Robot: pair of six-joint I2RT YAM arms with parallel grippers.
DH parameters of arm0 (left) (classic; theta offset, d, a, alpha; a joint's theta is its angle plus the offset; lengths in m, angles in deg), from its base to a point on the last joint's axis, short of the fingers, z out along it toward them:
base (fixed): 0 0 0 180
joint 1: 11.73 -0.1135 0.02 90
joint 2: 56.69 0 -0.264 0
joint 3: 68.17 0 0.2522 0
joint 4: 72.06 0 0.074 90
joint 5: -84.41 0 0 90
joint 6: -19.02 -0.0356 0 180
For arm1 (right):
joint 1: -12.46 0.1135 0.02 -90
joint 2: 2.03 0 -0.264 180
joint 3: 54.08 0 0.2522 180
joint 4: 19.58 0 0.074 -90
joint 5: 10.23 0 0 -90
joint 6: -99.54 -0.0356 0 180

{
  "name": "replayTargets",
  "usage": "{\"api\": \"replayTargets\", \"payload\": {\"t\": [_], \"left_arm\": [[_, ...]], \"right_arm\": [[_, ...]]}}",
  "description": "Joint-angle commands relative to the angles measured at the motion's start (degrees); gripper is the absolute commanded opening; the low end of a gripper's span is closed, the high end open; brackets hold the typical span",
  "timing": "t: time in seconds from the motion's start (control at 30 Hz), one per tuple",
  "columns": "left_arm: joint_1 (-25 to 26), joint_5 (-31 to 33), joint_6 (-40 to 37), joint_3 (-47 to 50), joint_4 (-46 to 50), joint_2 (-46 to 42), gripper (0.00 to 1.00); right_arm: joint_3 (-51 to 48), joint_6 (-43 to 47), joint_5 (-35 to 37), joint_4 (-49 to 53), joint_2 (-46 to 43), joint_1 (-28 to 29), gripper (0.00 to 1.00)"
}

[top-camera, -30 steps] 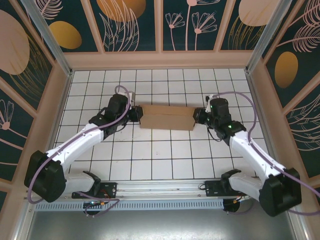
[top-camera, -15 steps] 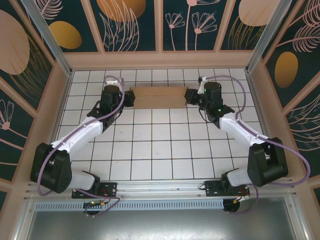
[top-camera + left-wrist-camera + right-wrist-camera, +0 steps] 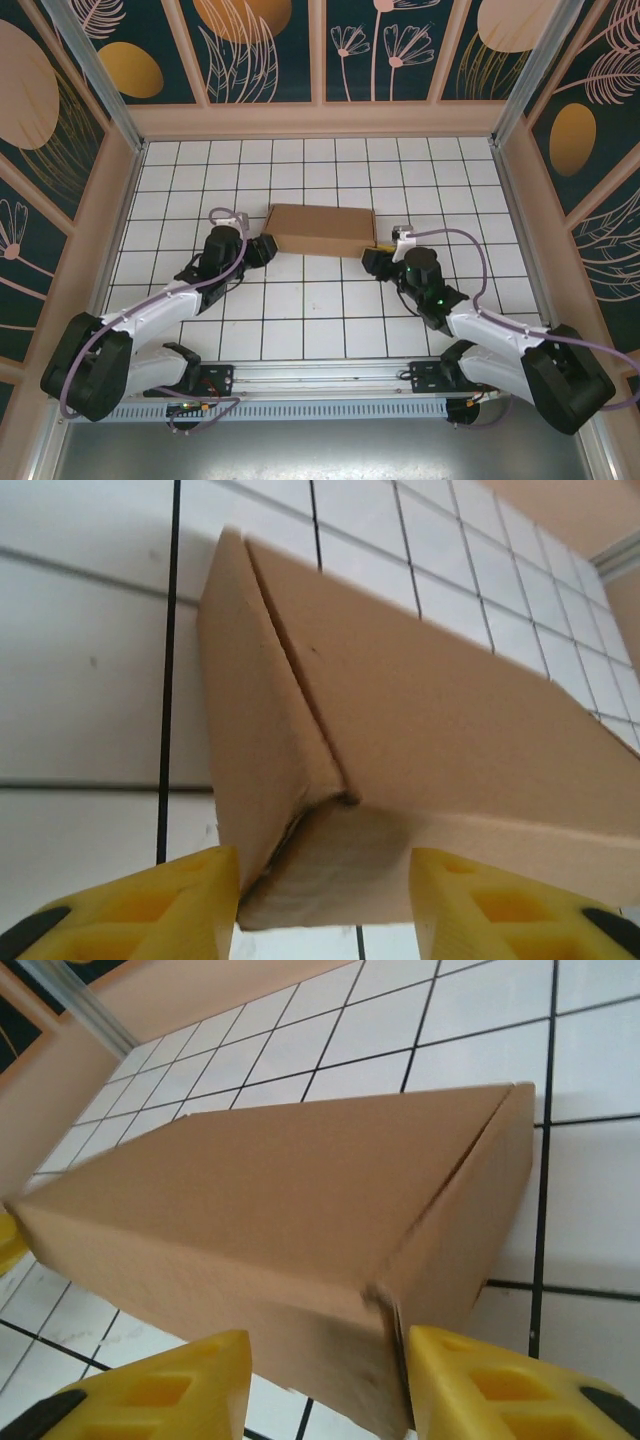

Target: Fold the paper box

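The paper box (image 3: 320, 230) is a closed, shallow brown cardboard box lying flat on the white tiled floor, long side left to right. My left gripper (image 3: 265, 248) sits at its near left corner. In the left wrist view the box (image 3: 430, 720) has that corner between the open yellow fingers (image 3: 190, 900) of the gripper (image 3: 325, 885). My right gripper (image 3: 372, 262) sits at the near right corner. In the right wrist view the box (image 3: 270, 1190) fills the gap of the open gripper (image 3: 320, 1365), its corner edge close to the right finger (image 3: 470, 1380).
Wooden walls (image 3: 320, 118) with dark floral panels ring the tiled floor (image 3: 320, 310). A metal rail (image 3: 320, 375) carrying the arm bases runs along the near edge. Open tiles lie behind and in front of the box.
The box went toward the back wall, then came back toward the near side. Both arms drew back with it, and the grippers went from the box's ends to its near corners.
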Motion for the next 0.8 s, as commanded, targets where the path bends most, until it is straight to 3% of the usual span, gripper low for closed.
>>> {"api": "replayTargets", "payload": {"t": [0.0,0.13,0.3,0.43,0.6,0.77], "left_arm": [[-0.31,3.26,-4.62,-4.16,12.67,-2.55,0.53],[-3.13,2.79,-6.53,-8.41,13.71,0.71,0.56],[-4.46,-0.32,-6.52,-14.69,7.94,12.45,0.58],[-4.53,-2.47,-5.78,-17.83,6.06,20.60,0.56],[-4.61,-6.68,-2.84,-19.81,3.07,27.37,0.46],[-6.36,-6.17,-2.12,-23.42,3.02,33.28,0.31]], "right_arm": [[0.89,-0.71,2.57,1.71,-2.73,-0.05,0.49],[4.43,0.29,0.59,5.34,0.09,-2.84,0.52],[13.36,-3.06,-6.39,14.11,12.67,-11.42,0.54],[19.22,-1.77,-11.21,17.18,20.80,-11.86,0.51],[23.13,-3.11,-13.16,16.81,28.68,-12.12,0.39],[30.35,-2.81,-13.94,17.20,37.62,-13.18,0.32]]}}
